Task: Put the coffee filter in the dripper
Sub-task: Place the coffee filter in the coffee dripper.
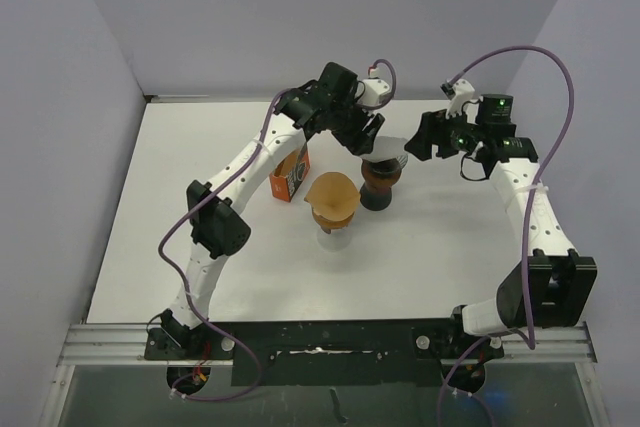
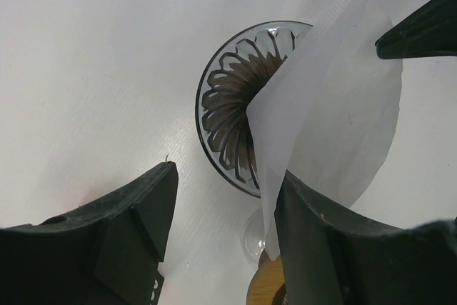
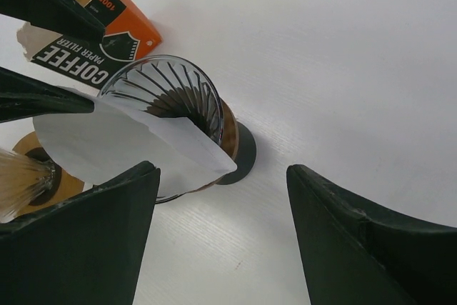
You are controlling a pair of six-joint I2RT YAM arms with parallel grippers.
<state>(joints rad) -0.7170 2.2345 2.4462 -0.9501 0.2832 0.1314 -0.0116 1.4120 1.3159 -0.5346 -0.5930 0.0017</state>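
**A:** What is the filter looking like, and where is it sitting?

**B:** The filter [image 2: 335,98] is showing as a white paper cone, folded nearly flat, with a ridged seam along one edge. It is lying tilted across the rim of the dripper [image 2: 232,101], directly ahead of the left gripper [image 2: 227,176]. One fold is dipping into the mouth, and the rest is hanging out toward the right gripper [image 3: 221,169].

**A:** Is either gripper holding it?

**B:** Both are standing with fingers spread wide, clamping nothing. The filter's edge is running along the inner face of one left finger [image 2: 321,248]. Whether they are touching, I cannot tell.

**A:** What is the dripper holding?

**B:** It is clear ribbed glass on a brown collar and a black base. Only that one fold of the filter is sitting inside.

**A:** Anything else nearby?

**B:** Beside the left gripper, a second glass [image 1: 335,225] is carrying a brown filter [image 1: 333,192]. Close by, an orange box [image 3: 93,26] printed "COFFEE PAPER FILTER" is lying on the white table [image 1: 200,147]. The right gripper is facing the dripper from the opposite side, so the filter is lying between the two tools.
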